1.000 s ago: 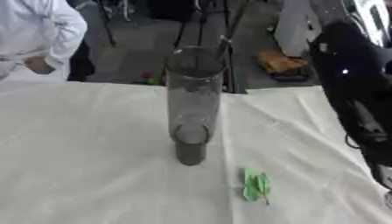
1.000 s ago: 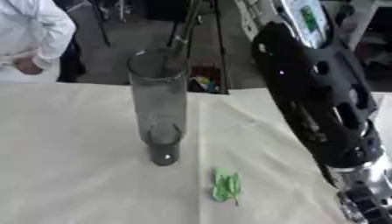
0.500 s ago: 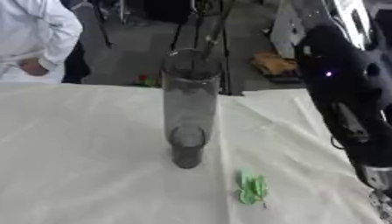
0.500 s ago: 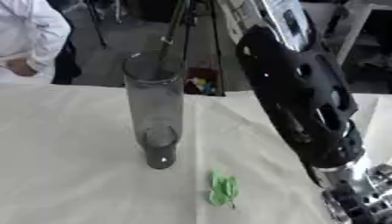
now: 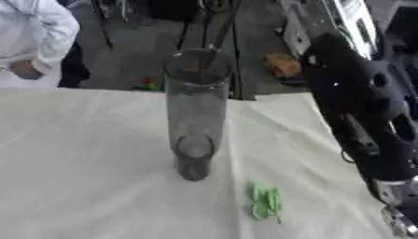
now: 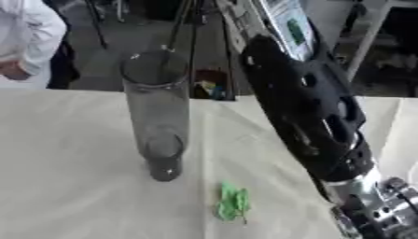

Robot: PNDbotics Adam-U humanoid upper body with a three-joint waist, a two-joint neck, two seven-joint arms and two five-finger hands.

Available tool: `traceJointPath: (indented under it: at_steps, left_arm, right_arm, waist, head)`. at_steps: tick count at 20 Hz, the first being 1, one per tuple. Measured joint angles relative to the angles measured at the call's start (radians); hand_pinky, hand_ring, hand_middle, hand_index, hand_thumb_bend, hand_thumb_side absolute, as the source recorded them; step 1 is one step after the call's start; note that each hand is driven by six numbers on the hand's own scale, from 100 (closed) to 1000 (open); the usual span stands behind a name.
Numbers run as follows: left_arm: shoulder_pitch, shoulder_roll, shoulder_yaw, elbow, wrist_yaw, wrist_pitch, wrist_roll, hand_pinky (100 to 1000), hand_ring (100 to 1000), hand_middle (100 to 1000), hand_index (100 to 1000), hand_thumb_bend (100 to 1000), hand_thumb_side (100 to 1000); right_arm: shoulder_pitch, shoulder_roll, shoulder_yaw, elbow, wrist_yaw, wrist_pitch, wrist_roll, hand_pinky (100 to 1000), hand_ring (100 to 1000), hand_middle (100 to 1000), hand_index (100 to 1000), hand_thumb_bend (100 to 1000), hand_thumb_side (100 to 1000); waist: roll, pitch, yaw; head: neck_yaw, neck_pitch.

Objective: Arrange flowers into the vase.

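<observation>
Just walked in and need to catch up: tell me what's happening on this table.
A tall clear vase stands upright on the white tablecloth, and the lower end of a dark stem shows inside its mouth. A small green sprig lies on the cloth beside it, toward the robot's right, apart from the vase. The robot's right arm reaches up along that side, but its hand is barely in view, and the long dark stem is being held over the vase. The left hand is out of sight.

Counter (image 5: 90, 186) covered with pale cloth. Beyond far edge: dark floor (image 5: 139, 51), black stand legs (image 6: 184, 28), small orange-brown object (image 5: 283, 65), small multicoloured item (image 6: 211, 88).
</observation>
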Motion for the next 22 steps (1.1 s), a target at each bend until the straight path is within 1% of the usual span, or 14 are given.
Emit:
traceJointPath:
  at_steps: [4,9,13,17,19,20,22]
  left_arm:
    - [-0.001,-0.008,0.0,0.0,0.0,-0.001,0.0,836,945,893,945,100,1000]
    - [-0.005,-0.008,0.0,0.0,0.002,-0.002,0.0,836,945,892,945,100,1000]
    - [-0.008,-0.008,0.0,0.0,0.003,-0.004,-0.001,837,945,892,945,100,1000]
    - [-0.012,-0.008,0.0,0.0,0.003,-0.006,-0.003,837,945,892,945,100,1000]
    - [-0.012,-0.008,0.0,0.0,0.003,-0.006,-0.003,838,945,892,945,100,1000]
    - [-0.012,-0.008,0.0,0.0,0.003,-0.006,-0.002,838,945,892,945,100,1000]
    - [-0.012,-0.008,0.0,0.0,0.003,-0.007,-0.002,838,945,892,945,100,1000]
  right_arm:
    - [0.008,-0.001,0.004,0.005,0.001,-0.004,0.013,100,100,100,100,100,703]
    - [0.009,-0.001,0.006,0.005,-0.001,-0.022,0.034,100,100,100,100,100,700]
    - [0.009,-0.007,0.006,0.01,-0.002,-0.034,0.045,100,100,100,100,100,700]
    - [0.009,-0.009,0.005,0.023,-0.002,-0.046,0.058,100,100,100,100,100,702]
    - [0.009,-0.01,0.005,0.032,-0.002,-0.051,0.063,100,100,100,100,100,703]
    - [0.009,-0.01,0.005,0.037,-0.002,-0.052,0.066,100,100,100,100,100,690]
    - [0.009,-0.014,0.005,0.045,-0.002,-0.051,0.068,100,100,100,100,100,705]
  waist:
    - [0.004,0.009,0.003]
    - [0.004,0.02,0.012]
    - [0.004,0.031,0.018]
    - [0.002,0.042,0.029]
    - [0.0,0.043,0.03]
    - [-0.001,0.043,0.03]
    - [-0.004,0.047,0.03]
  head:
    - [-0.002,-0.007]
    - [-0.009,-0.013]
    - [-0.013,-0.026]
    - [-0.019,-0.037]
    - [-0.021,-0.037]
    - [-0.022,-0.037]
    - [-0.025,-0.037]
